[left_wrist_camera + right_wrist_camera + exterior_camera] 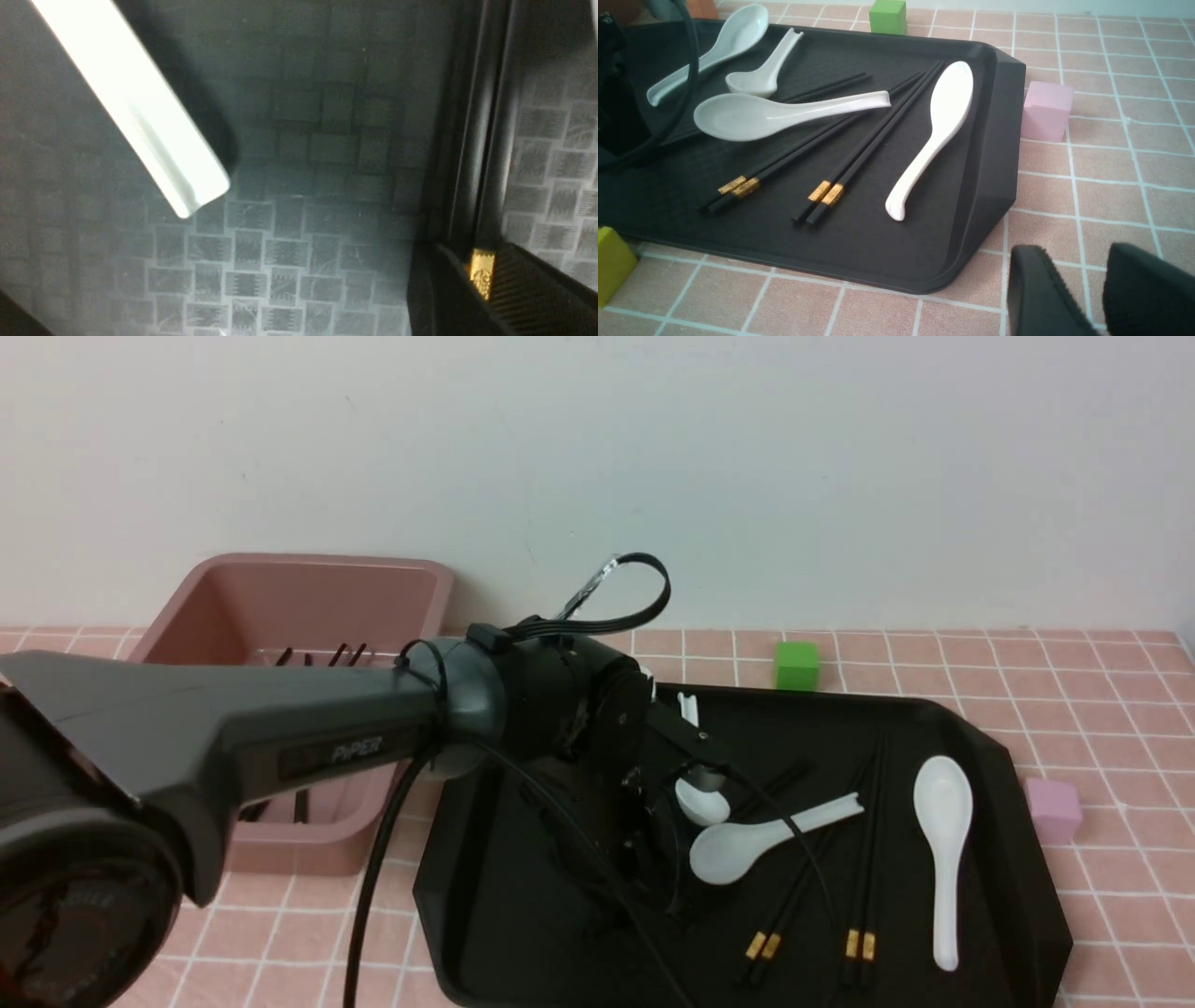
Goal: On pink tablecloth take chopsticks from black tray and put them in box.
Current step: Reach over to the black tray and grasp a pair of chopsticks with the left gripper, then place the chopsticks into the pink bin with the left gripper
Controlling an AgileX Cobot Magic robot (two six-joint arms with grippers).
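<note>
Left arm reaches in low from the near left and passes in front of the box. Its wrist bends down into the left half of the tray. Left gripper is right down at the tray floor. In the left wrist view there's a finger on either side of a gold band on one stick. Can't tell if they pinch it or just bracket it. A spoon handle lies close by, clear of the fingers.

Right gripper hovers over the cloth, just off the tray's near right corner. Its jaws are spread with nothing between them. It's out of the front view.

Counts, near to far:
- Yellow cube: 1, on the cloth by the tray's near edge.
- Chopsticks on the tray: 3 pairs. Two lie loose with gold ends nearest and tips pointing away. The third is further left and runs under a spoon toward the left gripper.
- Spoons: 4, white, all on the tray. One is right of the chopsticks, one lies across them, one is small, and one sits at the far left.
- Pink cube: 1, on the cloth just right of the tray.
- Green cube: 1, beyond the tray's far edge.
- Box: 1, far left by the wall, beside the tray. It has several chopsticks inside, but the arm blocks an exact count.
</note>
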